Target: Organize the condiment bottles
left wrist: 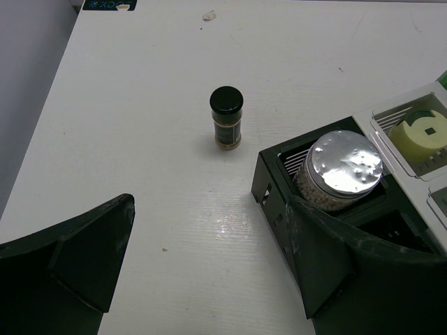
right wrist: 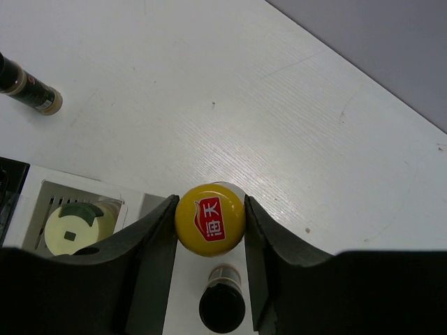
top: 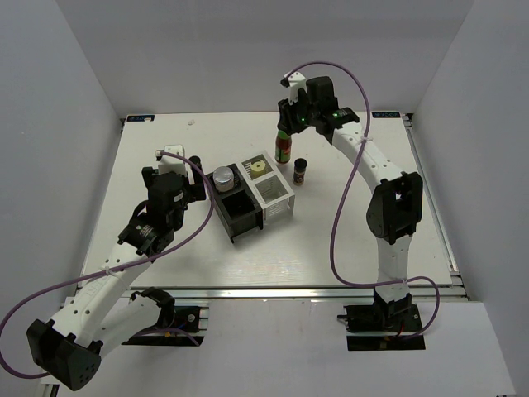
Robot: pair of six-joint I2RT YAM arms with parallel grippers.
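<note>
Round silver-lidded jar point(left wrist: 344, 167): shiny, dimpled metal lid. Tall sauce bottle point(top: 283, 149): glossy, smooth yellow plastic cap point(right wrist: 209, 218). White table point(left wrist: 140, 174): finely grained, faint sheen.

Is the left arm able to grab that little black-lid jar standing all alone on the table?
Probably yes. The left arm has its jaws open, and the black-lidded jar stands upright on bare table right ahead of them, apart from the rack, with nothing in between.

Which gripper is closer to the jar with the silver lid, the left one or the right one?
Left. The left gripper is open just beside the silver-lidded jar in the rack. The right gripper is beyond the rack, shut on the yellow cap of the sauce bottle.
</note>
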